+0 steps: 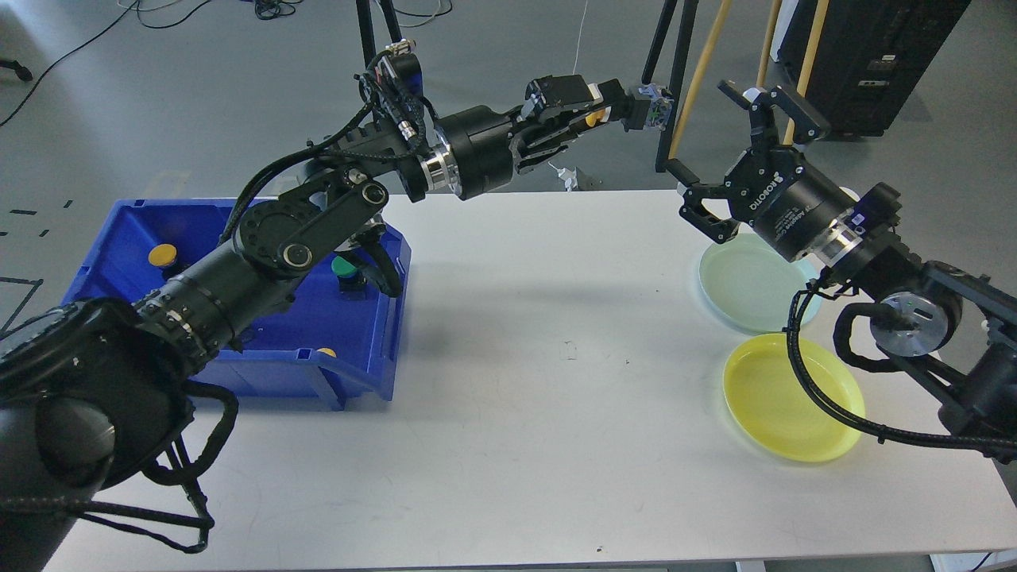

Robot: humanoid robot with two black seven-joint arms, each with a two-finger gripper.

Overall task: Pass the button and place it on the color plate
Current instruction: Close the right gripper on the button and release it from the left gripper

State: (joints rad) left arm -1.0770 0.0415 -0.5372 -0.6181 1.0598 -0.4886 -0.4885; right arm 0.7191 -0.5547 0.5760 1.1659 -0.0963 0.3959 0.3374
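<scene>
My left gripper (616, 111) is shut on a yellow button (593, 119) and holds it high above the table's far edge, stretched to the right. My right gripper (719, 159) is open and empty, just right of it, its fingers apart and facing the button. Below the right arm lie a pale green plate (743, 290) and a yellow plate (783, 409) on the white table. The blue bin (373, 365) at the left holds a yellow button (163, 255), a green button (345, 268) and another yellow one (326, 352) at its front wall; my left arm hides part of the bin.
The white table (516, 413) spreads between bin and plates. Black and wooden stand legs (683, 71) and a dark cabinet (870, 56) stand on the floor behind the table. Cables lie on the floor.
</scene>
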